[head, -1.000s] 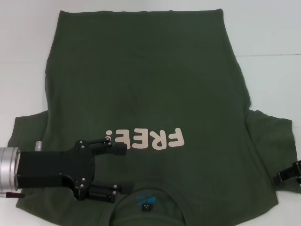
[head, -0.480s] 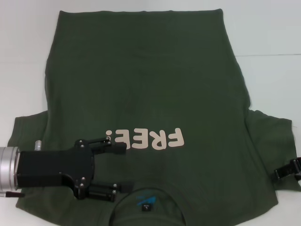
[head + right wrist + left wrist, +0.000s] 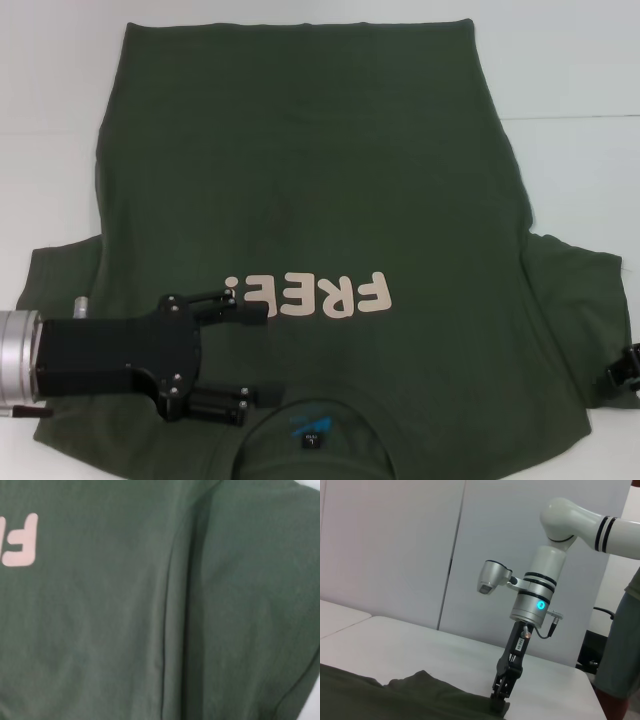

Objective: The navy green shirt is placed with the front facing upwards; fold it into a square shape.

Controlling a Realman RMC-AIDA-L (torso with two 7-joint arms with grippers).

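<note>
The navy green shirt lies flat on the white table, front up, with the pink "FREE!" print and the blue neck label on my near side. My left gripper is open, well above the shirt's left shoulder beside the collar. My right gripper is at the right sleeve's outer edge, mostly cut off by the frame. In the left wrist view the right gripper points down at a slant onto the sleeve hem of the shirt. The right wrist view shows mostly the shirt.
White table surface surrounds the shirt, with white wall panels behind. A person in grey stands beyond the table's right end, near a dark chair.
My right gripper has been closing its jaws, so less of it shows in the head view. The left gripper and the shirt have not moved.
</note>
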